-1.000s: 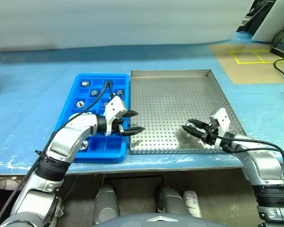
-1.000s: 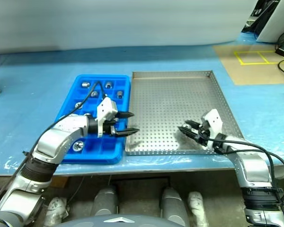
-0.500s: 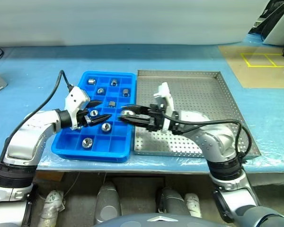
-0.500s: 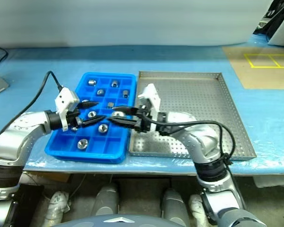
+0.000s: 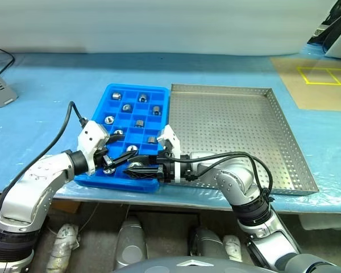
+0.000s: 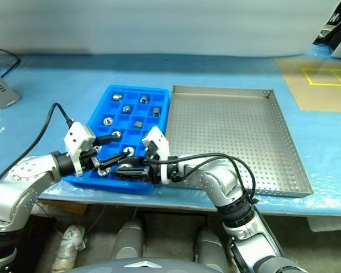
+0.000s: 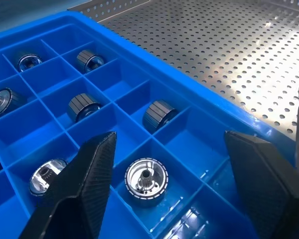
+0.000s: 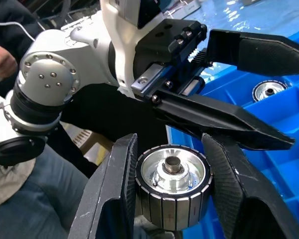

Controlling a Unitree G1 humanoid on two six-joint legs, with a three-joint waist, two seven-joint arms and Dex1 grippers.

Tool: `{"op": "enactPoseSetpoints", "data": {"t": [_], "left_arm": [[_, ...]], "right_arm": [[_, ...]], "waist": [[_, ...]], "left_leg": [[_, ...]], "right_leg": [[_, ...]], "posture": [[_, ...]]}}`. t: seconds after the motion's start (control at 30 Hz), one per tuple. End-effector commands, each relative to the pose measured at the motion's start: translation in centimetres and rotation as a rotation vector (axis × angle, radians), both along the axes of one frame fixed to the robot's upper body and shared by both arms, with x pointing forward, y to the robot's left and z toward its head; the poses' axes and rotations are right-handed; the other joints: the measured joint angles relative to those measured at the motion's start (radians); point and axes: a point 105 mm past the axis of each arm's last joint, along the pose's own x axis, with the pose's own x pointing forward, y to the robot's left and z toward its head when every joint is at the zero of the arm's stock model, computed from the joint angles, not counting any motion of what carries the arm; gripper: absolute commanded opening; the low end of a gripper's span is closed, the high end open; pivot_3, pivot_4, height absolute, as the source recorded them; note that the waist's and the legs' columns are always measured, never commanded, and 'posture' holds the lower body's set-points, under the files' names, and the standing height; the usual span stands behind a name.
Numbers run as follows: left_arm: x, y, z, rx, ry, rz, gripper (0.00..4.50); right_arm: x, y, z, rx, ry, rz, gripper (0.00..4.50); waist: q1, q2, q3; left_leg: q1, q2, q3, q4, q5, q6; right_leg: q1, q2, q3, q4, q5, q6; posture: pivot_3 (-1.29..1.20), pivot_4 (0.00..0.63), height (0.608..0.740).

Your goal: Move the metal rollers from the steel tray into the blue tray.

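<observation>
right gripper [image 8: 172,199] clenched on roller [image 8: 172,185] over near edge of blue tray [image 5: 117,94] — left gripper [image 5: 122,161] jaws released, close beside; steel tray [image 5: 284,119] bare.

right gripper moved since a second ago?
Yes. The right gripper, shut on a shiny metal roller, crossed from the perforated steel tray leftward over the blue compartment tray.

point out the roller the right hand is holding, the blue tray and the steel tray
held roller [image 8: 172,186], right wrist view, its shiny end face
blue tray [image 5: 116,87], left eye view, far rim
steel tray [image 5: 298,160], left eye view, right rim
</observation>
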Motion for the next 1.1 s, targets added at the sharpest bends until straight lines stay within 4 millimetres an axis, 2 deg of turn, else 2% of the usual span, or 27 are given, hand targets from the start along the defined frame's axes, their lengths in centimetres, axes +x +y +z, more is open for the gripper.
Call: {"op": "enactPoseSetpoints", "data": {"t": [0.03,0.3,0.53,0.8,0.97,1.1], "left_arm": [[-0.3,-0.3,1.3,-0.007,-0.051,-0.006,3.67],[0.2,-0.8,1.3,-0.010,-0.053,-0.026,3.67],[1.2,-1.1,1.4,-0.004,-0.054,-0.054,3.67],[1.7,-1.9,1.6,-0.004,-0.054,-0.097,3.67],[2.3,-2.7,2.3,-0.026,-0.087,-0.101,3.67],[2.4,-3.0,2.3,-0.038,-0.093,-0.099,3.67]], "right_arm": [[0.2,0.1,0.9,0.020,-0.066,-0.005,1.63],[1.7,-0.4,0.5,-0.009,-0.104,-0.063,1.63],[1.5,-0.7,-0.1,-0.018,-0.094,-0.084,3.89],[2.3,-0.4,1.7,0.084,-0.131,-0.164,3.89],[5.8,-1.3,4.1,0.142,-0.211,-0.282,3.89],[7.8,-1.8,4.7,0.105,-0.290,-0.323,3.89]], "waist": [[0.005,0.000,0.000],[0.015,0.000,0.000],[0.014,0.000,0.000],[0.008,-0.001,0.000],[0.009,-0.001,0.000],[0.004,-0.001,-0.001]], "left_leg": [[0.000,0.000,0.000,0.000,0.000,0.000],[-0.001,0.000,0.000,0.000,0.000,0.000],[0.000,0.000,0.000,0.000,0.001,-0.001],[0.000,0.000,0.000,0.001,0.001,-0.001],[0.000,0.000,0.000,0.002,0.001,-0.001],[0.001,0.000,0.000,0.002,0.001,-0.002]], "right_leg": [[0.000,0.000,0.000,0.000,0.000,0.000],[-0.001,0.000,0.000,0.000,0.000,0.000],[-0.001,0.000,0.000,0.001,0.000,0.000],[-0.001,0.001,0.000,0.002,0.002,0.003],[-0.001,0.000,0.000,0.003,0.002,0.003],[-0.001,0.000,0.000,0.004,0.002,0.003]], "posture": [[0.34,0.150,0.740],[0.32,0.150,0.740],[0.27,0.150,0.740],[0.25,0.150,0.740],[0.28,0.150,0.740],[0.29,0.150,0.740]]}}
